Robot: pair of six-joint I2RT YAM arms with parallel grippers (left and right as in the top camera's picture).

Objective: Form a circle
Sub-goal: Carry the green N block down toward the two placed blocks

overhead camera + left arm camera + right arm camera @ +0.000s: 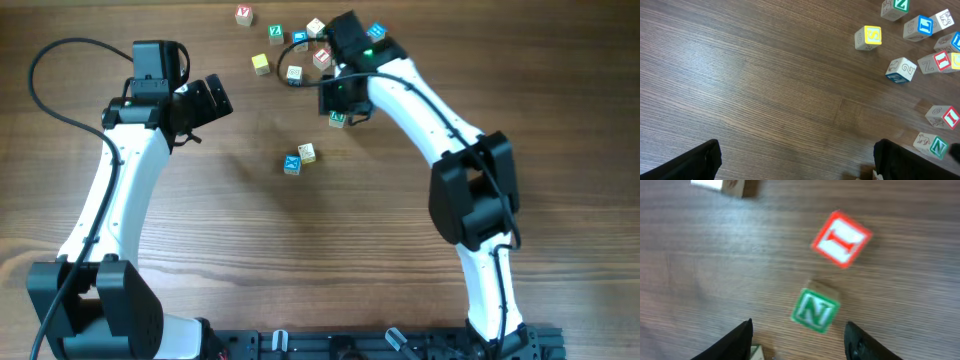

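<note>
A closed circle of cubes is out of view. Mid-table, a blue-faced cube (292, 164) and a cream cube (307, 152) sit touching each other. My right gripper (799, 341) (338, 105) is open low over the table. The green N cube (815, 311) (932, 146) lies on the wood just ahead of its fingertips, touched by neither finger. A red I cube (841, 239) lies beyond it. A pale cube corner (756, 353) shows beside the left finger. My left gripper (797, 165) (212, 100) is wide open over bare wood, holding nothing.
Loose letter cubes are scattered at the back. Among them are a yellow one (261, 64) (868, 38), a green one (275, 32), a red one (244, 14), blue ones (300, 38) (376, 32) and a cream one (316, 27). The right arm hangs over part of that scatter.
</note>
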